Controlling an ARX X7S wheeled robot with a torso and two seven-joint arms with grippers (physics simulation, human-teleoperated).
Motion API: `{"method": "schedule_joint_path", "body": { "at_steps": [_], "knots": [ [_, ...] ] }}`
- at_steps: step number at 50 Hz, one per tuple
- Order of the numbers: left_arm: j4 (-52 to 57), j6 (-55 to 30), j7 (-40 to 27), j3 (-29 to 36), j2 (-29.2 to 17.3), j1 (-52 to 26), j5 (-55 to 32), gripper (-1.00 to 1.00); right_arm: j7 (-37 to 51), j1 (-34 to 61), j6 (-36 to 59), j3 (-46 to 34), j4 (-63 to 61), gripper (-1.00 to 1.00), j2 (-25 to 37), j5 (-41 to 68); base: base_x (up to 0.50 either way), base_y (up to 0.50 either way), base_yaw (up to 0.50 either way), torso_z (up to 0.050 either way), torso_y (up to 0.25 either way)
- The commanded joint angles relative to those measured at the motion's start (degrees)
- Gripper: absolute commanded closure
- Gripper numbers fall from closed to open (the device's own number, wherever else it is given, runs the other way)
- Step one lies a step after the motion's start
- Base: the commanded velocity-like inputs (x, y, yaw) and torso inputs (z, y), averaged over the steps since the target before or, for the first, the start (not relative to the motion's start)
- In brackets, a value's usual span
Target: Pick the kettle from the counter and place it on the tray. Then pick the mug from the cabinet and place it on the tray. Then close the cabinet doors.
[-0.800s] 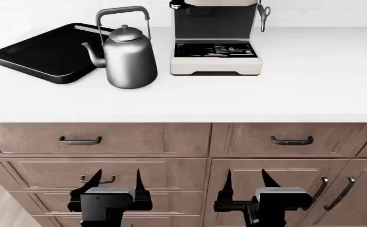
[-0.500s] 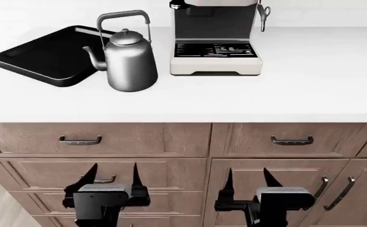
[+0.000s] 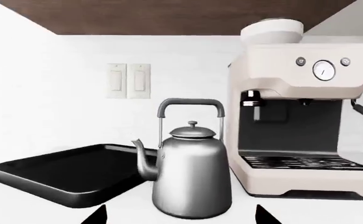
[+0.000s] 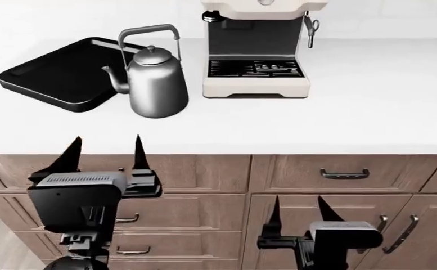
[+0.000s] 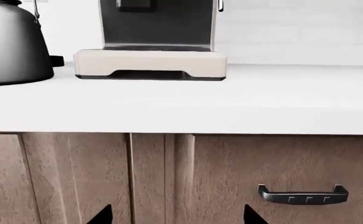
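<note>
- Kettle [image 4: 157,83] stands upright on the counter [image 4: 353,118], ahead of the left gripper [image 4: 104,153] and slightly toward its right-hand finger, well apart from it; its spout points toward the tray [image 4: 53,73].
- Whether the kettle's base touches the tray's near rim cannot be told; in the head view the body hides that corner of the tray.
- Left gripper is released, its two dark fingers spread and holding nothing; they reach up across the counter's front edge in the head view. In the left wrist view only the fingertips [image 3: 97,215] show, at the picture's edge.
- Right gripper [image 4: 299,209] is also released and empty, sitting lower, in front of the cabinet drawers [image 4: 203,174]; its arm is cut off by the frame.
- Beyond the right gripper a drawer handle [image 5: 302,195] shows, with the espresso machine [image 4: 256,48] farther back on the counter; its top is cut off in the head view.
- Wall switches [image 3: 128,80] sit behind the kettle in the left wrist view.
- No mug can be made out in any view.
</note>
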Motion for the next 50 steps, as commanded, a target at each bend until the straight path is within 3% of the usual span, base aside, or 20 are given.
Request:
{"method": "schedule_joint_path", "body": {
  "at_steps": [1, 9, 17, 29, 40, 46, 50],
  "knots": [
    [9.6, -18.0, -2.9, 1.0, -2.5, -16.8, 0.1, -1.0, 0.7, -0.8, 2.8, -1.0, -5.0, -1.0, 0.9, 1.7, 0.0, 0.0, 0.0, 0.05, 0.016],
    [15.3, -46.1, -4.0, 1.5, -1.7, -44.0, -2.4, -1.0, 1.5, -1.5, 3.9, -1.4, -8.6, -1.0, 1.6, 2.5, 0.0, 0.0, 0.0, 0.05, 0.014],
    [7.3, -59.2, -3.9, 1.0, 0.4, -70.1, -4.0, -1.0, 2.1, -2.0, 3.5, -1.8, -9.4, -1.0, 2.2, 3.0, 0.0, 0.0, 0.0, 0.05, 0.014],
    [-21.7, -53.5, -3.8, 5.9, 1.8, -98.7, -2.2, -1.0, 3.2, -2.7, 3.8, -2.8, -11.8, -1.0, 3.1, 2.9, 0.0, 0.0, 0.0, 0.05, 0.014],
    [-60.6, -39.6, -8.5, 6.2, 6.0, -115.9, -3.0, -1.0, 4.0, -3.2, 4.3, -3.1, -13.2, -1.0, 3.8, 3.4, 0.0, 0.0, 0.0, 0.05, 0.014],
    [-89.1, -27.2, -9.2, 13.3, 6.3, -127.3, -7.3, -1.0, 4.5, -3.3, 4.9, -3.4, -14.3, -1.0, 4.2, 3.3, 0.0, 0.0, 0.0, 0.05, 0.014],
    [-91.8, -29.1, -9.9, 13.3, 6.3, -128.0, -9.2, -1.0, 4.8, -3.0, 5.5, -3.6, -15.0, -1.0, 4.5, 3.4, 0.0, 0.0, 0.0, 0.05, 0.014]
  ]
}}
